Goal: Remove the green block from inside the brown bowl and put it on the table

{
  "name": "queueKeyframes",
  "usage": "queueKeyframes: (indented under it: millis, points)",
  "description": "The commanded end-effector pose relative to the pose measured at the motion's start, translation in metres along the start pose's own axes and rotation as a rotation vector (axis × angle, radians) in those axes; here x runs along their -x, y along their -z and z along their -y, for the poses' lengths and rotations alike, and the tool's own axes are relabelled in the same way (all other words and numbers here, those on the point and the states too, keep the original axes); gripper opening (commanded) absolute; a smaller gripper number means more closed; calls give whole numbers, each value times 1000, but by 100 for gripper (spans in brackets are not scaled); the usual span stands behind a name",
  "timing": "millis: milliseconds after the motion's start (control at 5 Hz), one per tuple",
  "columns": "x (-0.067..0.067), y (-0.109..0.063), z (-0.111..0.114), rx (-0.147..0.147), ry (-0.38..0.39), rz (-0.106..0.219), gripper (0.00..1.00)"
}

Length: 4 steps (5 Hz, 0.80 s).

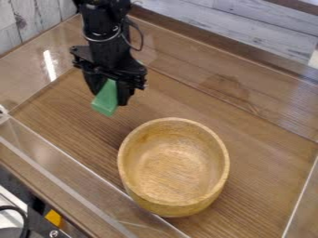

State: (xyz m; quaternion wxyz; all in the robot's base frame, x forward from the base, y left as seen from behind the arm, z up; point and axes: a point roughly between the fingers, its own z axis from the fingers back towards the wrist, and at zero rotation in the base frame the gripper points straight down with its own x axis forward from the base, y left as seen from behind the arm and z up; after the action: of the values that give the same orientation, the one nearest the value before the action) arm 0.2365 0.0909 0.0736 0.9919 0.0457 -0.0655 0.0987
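We see the black robot gripper [110, 88] pointing straight down over the brown wood-grain table [243, 112], its two dark fingers [92, 82] partly closed around the small bright green rectangular block [107, 99]. The jaws stand neither wide nor fully together; they pinch the block's upper end, and the rest of the bar hangs below them, slightly tilted. We cannot tell for sure whether the block's lower end touches the tabletop or hangs just above it.

The block is outside the round light tan wooden bowl [174, 165], up and to the left of its rim and apart from it. We see nothing inside the bowl but its own grain.

Around the gripper we find open tabletop to the left, toward the clear acrylic wall [37, 139] that runs along the near-left edge. To the right, bare wood stretches to the far wall. The bowl sits near the front edge, with a strip of table showing on either side.
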Motion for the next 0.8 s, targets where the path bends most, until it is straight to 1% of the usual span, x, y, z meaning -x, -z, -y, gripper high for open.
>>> queueKeyframes:
  millis: [0, 600]
  points:
    - [-3, 0, -9, -23, -11, 16, 0]
    - [3, 17, -15, -51, -11, -6, 0]
